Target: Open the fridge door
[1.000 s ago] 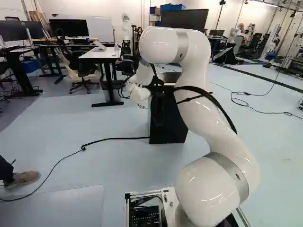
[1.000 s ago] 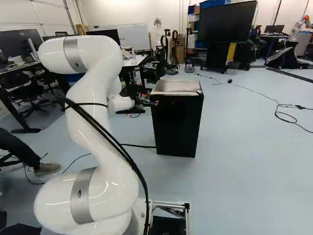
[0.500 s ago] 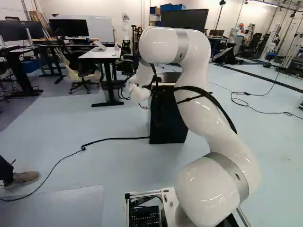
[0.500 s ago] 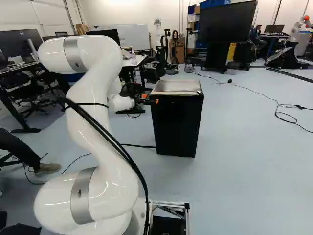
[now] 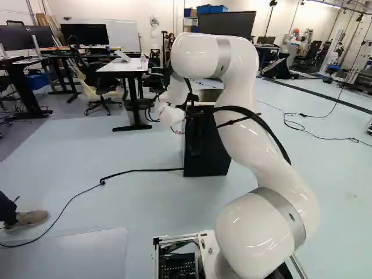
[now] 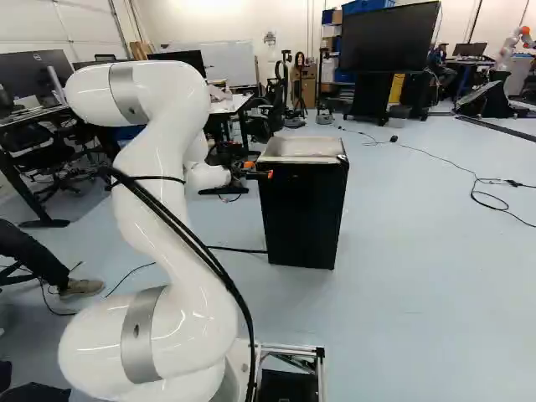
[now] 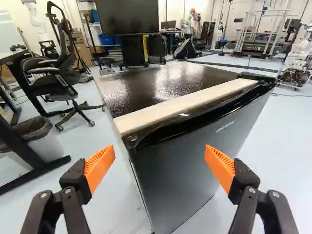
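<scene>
Near the fridge's (image 6: 301, 213) upper front corner, your pincer (image 6: 259, 170) stands wide open, its orange pads (image 7: 100, 168) apart. Ahead of it the fridge is upright on the floor, its door (image 7: 185, 180) closed. Beyond the fridge you see a black office chair (image 7: 61, 83) and a large screen (image 7: 127, 17).
</scene>
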Controlling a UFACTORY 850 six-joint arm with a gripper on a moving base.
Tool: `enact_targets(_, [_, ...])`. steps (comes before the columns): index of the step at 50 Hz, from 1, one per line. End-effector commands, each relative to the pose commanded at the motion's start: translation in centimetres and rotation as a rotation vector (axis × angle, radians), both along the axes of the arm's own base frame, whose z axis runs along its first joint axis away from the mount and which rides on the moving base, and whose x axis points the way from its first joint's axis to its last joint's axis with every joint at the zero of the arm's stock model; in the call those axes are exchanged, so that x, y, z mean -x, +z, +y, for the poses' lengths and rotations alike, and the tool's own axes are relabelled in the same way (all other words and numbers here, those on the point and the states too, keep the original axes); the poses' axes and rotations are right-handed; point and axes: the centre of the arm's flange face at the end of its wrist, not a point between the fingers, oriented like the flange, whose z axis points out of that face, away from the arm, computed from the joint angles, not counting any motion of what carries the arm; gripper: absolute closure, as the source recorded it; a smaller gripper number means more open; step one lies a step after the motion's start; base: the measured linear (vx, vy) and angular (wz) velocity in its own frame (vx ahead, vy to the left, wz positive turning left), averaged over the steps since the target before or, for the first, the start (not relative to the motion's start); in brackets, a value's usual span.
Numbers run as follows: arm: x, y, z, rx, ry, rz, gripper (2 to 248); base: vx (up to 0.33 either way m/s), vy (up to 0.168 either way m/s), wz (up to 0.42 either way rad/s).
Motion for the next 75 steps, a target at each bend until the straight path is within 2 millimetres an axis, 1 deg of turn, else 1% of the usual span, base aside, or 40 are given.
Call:
enact_targets(37, [-1.0, -0.1, 0.0, -0.003, -0.008, -0.011, 3, 0.000, 0.000, 0.000])
enact_targets(75, [-1.0, -0.1, -1.1, -0.003, -0.023, -0.009, 3, 0.000, 0.000, 0.000])
